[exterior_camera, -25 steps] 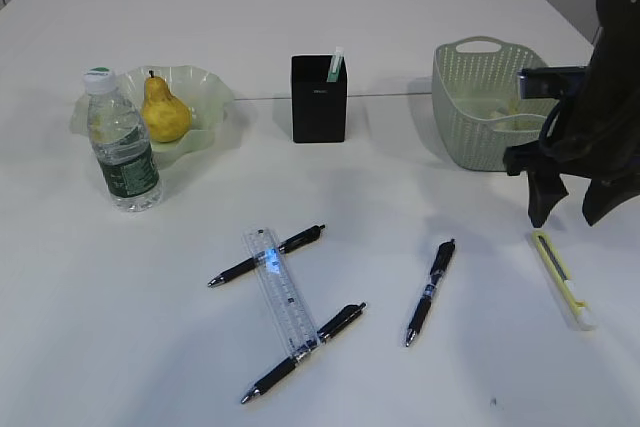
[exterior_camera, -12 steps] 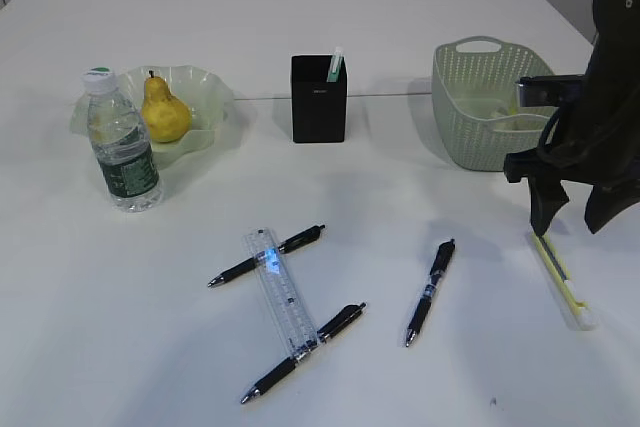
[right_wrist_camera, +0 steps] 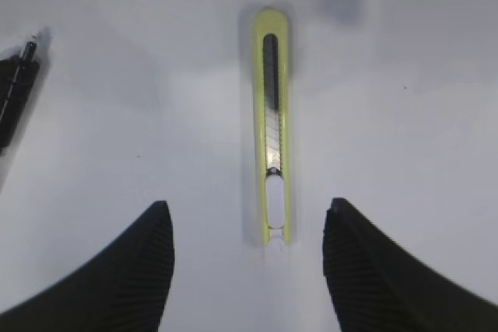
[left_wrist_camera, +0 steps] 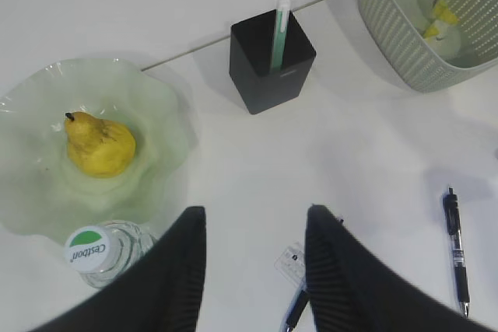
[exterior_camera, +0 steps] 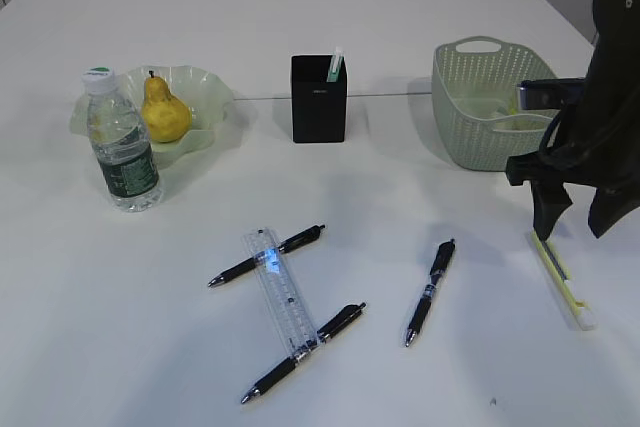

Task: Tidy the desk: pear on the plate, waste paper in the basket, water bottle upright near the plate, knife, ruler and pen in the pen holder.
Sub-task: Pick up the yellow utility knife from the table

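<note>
The yellow pear [exterior_camera: 165,112] lies in the pale green plate [exterior_camera: 207,87], and the water bottle [exterior_camera: 122,147] stands upright just in front. Yellow and white waste paper [left_wrist_camera: 440,19] lies inside the sage-green basket [exterior_camera: 485,112]. The black pen holder [exterior_camera: 319,99] has one pale green stick in it. A clear ruler [exterior_camera: 281,292] lies across two black pens [exterior_camera: 268,255] [exterior_camera: 303,352]; a third pen [exterior_camera: 430,292] lies to the right. My right gripper [right_wrist_camera: 247,215] hangs open over the yellow-green knife [right_wrist_camera: 271,122], not touching it. My left gripper [left_wrist_camera: 253,219] is open and empty, high above the table.
The white table's seam runs behind the pen holder. The basket stands close behind my right arm [exterior_camera: 610,97]. The knife [exterior_camera: 562,279] lies near the table's right side, apart from the pens.
My right gripper has shifted slightly, staying at the same height. Nothing else has moved.
</note>
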